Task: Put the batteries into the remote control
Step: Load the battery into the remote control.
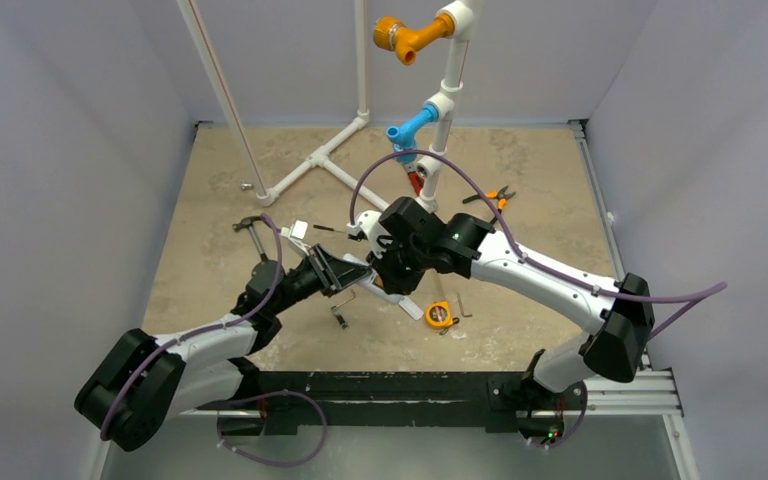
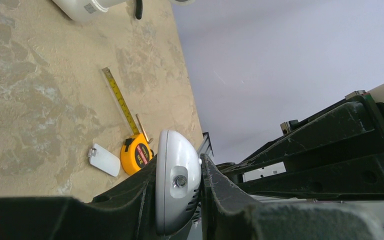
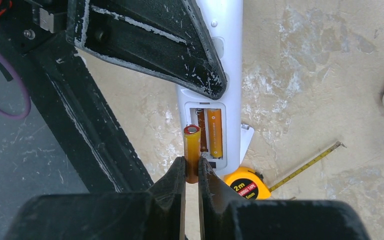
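Right wrist view puts you about halfway: one slim orange-copper battery (image 3: 214,132) sits seated in the slim white plastic remote control (image 3: 230,60), your right gripper (image 3: 191,167) pinches the second battery (image 3: 192,145) just beside it, unseated, while your left gripper (image 2: 178,182) clamps the remote.

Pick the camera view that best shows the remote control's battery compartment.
Right wrist: the remote control compartment lies open, a battery seated. Left wrist shows only the remote's end; top external has the arms mostly covering it.

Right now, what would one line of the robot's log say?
left claw: shut on remote control | right claw: shut on held battery, at open compartment | seated battery: one visible
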Robot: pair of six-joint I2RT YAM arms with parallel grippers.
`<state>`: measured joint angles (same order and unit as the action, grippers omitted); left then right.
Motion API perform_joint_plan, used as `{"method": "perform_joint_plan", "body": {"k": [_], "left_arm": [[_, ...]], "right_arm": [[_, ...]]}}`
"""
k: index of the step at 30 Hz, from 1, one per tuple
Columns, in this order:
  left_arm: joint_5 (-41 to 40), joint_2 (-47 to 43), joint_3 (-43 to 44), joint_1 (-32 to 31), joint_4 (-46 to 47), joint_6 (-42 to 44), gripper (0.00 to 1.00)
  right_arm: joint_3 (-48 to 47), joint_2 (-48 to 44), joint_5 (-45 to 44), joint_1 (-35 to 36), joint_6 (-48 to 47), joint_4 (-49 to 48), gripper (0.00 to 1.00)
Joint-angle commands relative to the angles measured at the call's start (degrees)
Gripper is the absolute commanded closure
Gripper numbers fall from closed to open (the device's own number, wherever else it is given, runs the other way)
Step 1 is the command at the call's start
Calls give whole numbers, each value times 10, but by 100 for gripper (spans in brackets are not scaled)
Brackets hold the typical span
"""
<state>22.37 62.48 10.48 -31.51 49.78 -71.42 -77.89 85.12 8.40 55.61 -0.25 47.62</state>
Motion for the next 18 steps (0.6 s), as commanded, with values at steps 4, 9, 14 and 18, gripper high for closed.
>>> {"method": "perform_joint_plan", "body": {"k": [4, 9, 14, 18], "left_arm": [[12, 15, 15, 4, 59, -11, 100], [13, 16, 16, 5, 60, -11, 100], [14, 16, 17, 4, 60, -12, 100], [15, 17, 18, 5, 60, -11, 100]], "right_arm": [[-20, 16, 11, 3, -8, 6, 93], [-19, 25, 11, 3, -11, 8, 91], [-17, 31, 8, 4, -12, 7, 91], [-16, 36, 6, 4, -13, 7, 91]]}}
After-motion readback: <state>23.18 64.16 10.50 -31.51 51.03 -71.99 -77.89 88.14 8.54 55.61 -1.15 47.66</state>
